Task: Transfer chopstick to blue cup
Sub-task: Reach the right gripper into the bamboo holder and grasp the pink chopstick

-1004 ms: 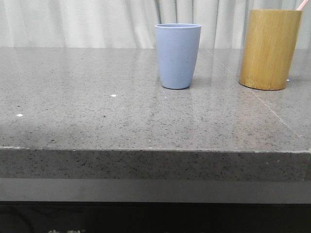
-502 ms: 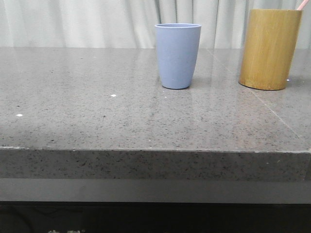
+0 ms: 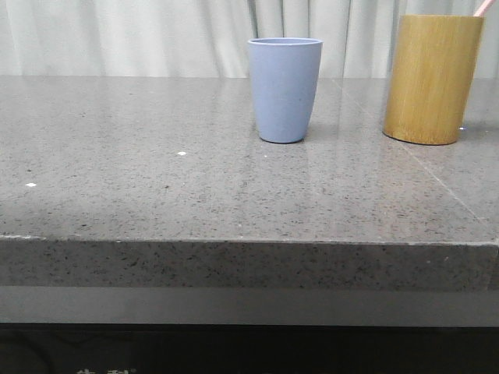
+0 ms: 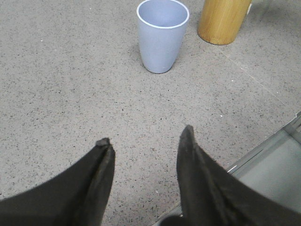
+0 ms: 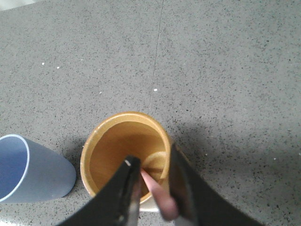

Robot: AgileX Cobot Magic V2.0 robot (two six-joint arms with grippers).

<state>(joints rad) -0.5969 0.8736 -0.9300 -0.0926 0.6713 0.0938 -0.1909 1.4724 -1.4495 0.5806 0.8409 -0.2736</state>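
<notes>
The blue cup (image 3: 284, 89) stands upright and empty on the grey stone table, left of a taller bamboo cylinder (image 3: 433, 78). A pink chopstick (image 3: 485, 8) pokes out of the cylinder's top at the frame's edge. In the right wrist view my right gripper (image 5: 151, 155) hangs over the bamboo cylinder (image 5: 113, 141) with the chopstick (image 5: 157, 193) between its parted fingers; a gap shows beside one finger. The blue cup (image 5: 28, 169) sits next to the cylinder. My left gripper (image 4: 146, 135) is open over bare table, well short of the blue cup (image 4: 162, 35).
The stone table (image 3: 156, 179) stretches wide to the left of the cups. Its front edge (image 4: 263, 155) runs close beside my left gripper. A pale curtain (image 3: 117, 35) hangs behind the table.
</notes>
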